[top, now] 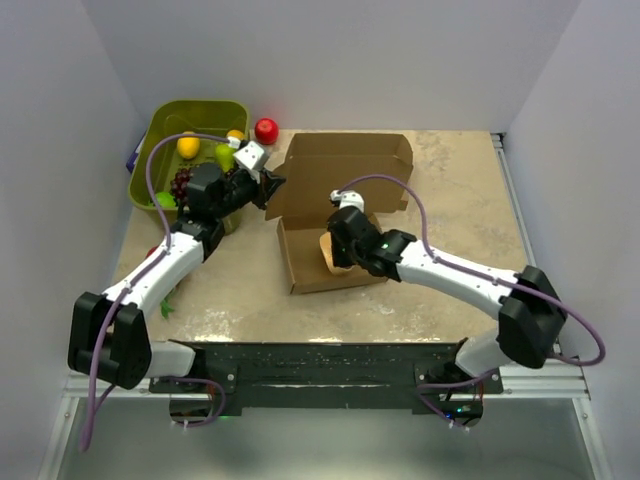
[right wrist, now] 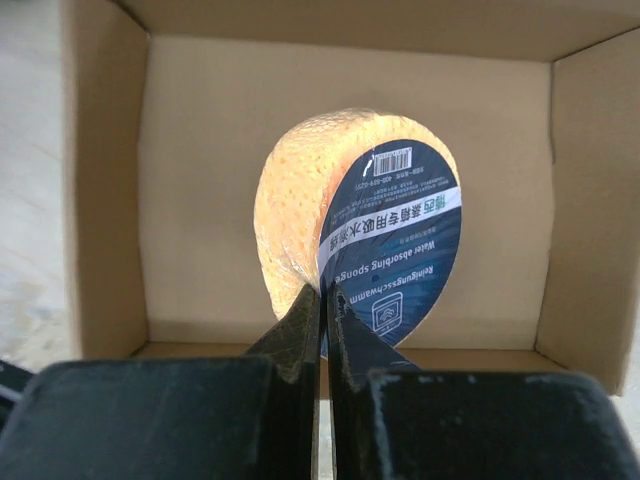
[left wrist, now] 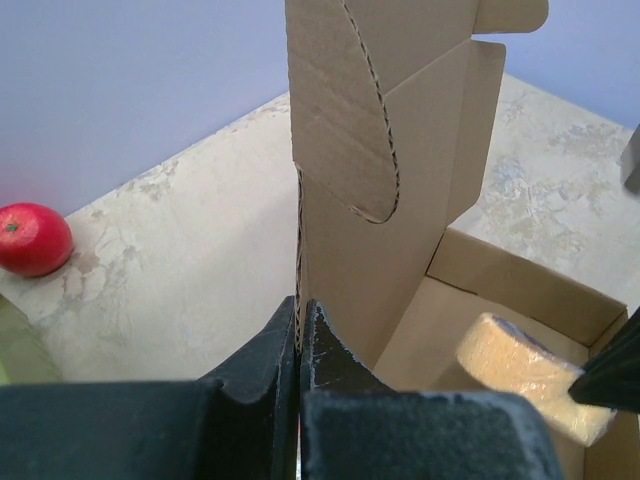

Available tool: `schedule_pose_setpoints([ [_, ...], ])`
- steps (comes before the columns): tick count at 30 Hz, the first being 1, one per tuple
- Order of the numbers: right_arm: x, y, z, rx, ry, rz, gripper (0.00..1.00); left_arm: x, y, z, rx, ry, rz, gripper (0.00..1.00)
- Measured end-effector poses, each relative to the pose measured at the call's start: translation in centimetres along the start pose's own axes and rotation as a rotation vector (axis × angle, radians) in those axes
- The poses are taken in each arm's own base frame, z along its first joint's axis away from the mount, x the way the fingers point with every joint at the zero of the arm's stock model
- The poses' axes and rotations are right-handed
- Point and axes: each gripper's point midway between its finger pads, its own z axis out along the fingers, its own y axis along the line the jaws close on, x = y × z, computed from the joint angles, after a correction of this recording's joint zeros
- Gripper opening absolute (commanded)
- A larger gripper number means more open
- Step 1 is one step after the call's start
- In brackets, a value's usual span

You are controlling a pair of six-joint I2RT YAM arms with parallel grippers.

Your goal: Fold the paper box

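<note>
The paper box [top: 345, 165] stands open mid-table, its lid raised at the back. My left gripper [top: 270, 188] is shut on the lid's left edge; in the left wrist view the cardboard wall [left wrist: 390, 230] runs straight up from between the closed tips of the left gripper [left wrist: 299, 305]. My right gripper [top: 343, 243] reaches into the tray of the box and is shut on the blue label [right wrist: 395, 240] of a round yellow sponge [right wrist: 295, 210]. It holds the sponge upright just above the box floor [right wrist: 210, 180]. The sponge [left wrist: 525, 375] also shows in the left wrist view.
A green bin [top: 170, 125] with fruit sits at the back left, close behind the left wrist. A red apple [top: 266, 130] lies on the table between the bin and the box. Grey walls close in the table on three sides.
</note>
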Motion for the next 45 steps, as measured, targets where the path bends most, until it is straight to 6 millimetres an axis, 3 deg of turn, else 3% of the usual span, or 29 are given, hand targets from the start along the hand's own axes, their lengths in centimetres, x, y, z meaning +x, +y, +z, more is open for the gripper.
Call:
schedule_pose_setpoints([
  [2, 1.2, 0.6, 1.1, 0.026, 0.031, -0.037, 0.05, 0.1, -0.1, 0.1, 0.008, 0.002, 0.002, 0.0],
  [4, 2.3, 1.3, 2.1, 0.04, 0.06, -0.066, 0.2, 0.3, -0.1, 0.3, 0.016, 0.005, 0.001, 0.0],
  [5, 2.7, 1.6, 2.7, 0.047, 0.07, -0.076, 0.41, 0.4, 0.0, 0.4, 0.017, 0.01, 0.002, 0.0],
  [7, 3.2, 2.2, 3.6, 0.051, 0.084, -0.081, 0.58, 0.8, 0.1, 0.6, 0.017, 0.019, 0.004, 0.0],
  [8, 3.5, 2.3, 3.9, 0.052, 0.09, -0.085, 0.92, 0.9, 0.2, 0.7, 0.017, 0.023, 0.007, 0.0],
  [9, 3.8, 2.4, 4.0, 0.054, 0.098, -0.089, 0.99, 1.1, 0.2, 0.7, 0.017, 0.027, 0.007, 0.0],
  [14, 2.5, 2.9, 2.9, 0.017, 0.055, -0.079, 0.99, 1.1, 0.3, 0.9, 0.02, 0.045, 0.025, 0.0],
  [19, -2.1, 1.6, -1.2, -0.076, -0.091, -0.022, 0.97, 0.9, 0.5, 1.4, 0.041, 0.065, 0.045, 0.0],
  [21, -5.3, -1.4, -3.0, -0.094, -0.19, 0.054, 0.97, 1.1, 0.5, 1.5, 0.044, 0.072, 0.054, 0.0],
  [23, -8.5, -5.8, -4.7, -0.05, -0.302, 0.123, 0.98, 1.2, 0.6, 1.4, 0.044, 0.078, 0.056, 0.0],
  [27, -12.4, -11.8, -7.0, 0.027, -0.44, 0.172, 0.99, 1.4, 0.6, 1.3, 0.044, 0.087, 0.066, 0.0],
  [30, -13.5, -14.8, -6.8, 0.056, -0.472, 0.176, 0.99, 1.6, 0.6, 1.3, 0.044, 0.092, 0.064, 0.0],
  [34, -13.0, -18.7, -4.7, 0.09, -0.444, 0.168, 0.99, 1.6, 0.7, 1.3, 0.044, 0.094, 0.069, 0.0],
  [39, -12.0, -19.5, -2.3, 0.043, -0.404, 0.133, 0.99, 1.6, 0.7, 1.3, 0.044, 0.094, 0.07, 0.0],
  [45, -12.8, -19.7, -1.2, -0.005, -0.425, 0.073, 0.98, 1.6, 0.7, 1.3, 0.044, 0.094, 0.07, 0.0],
])
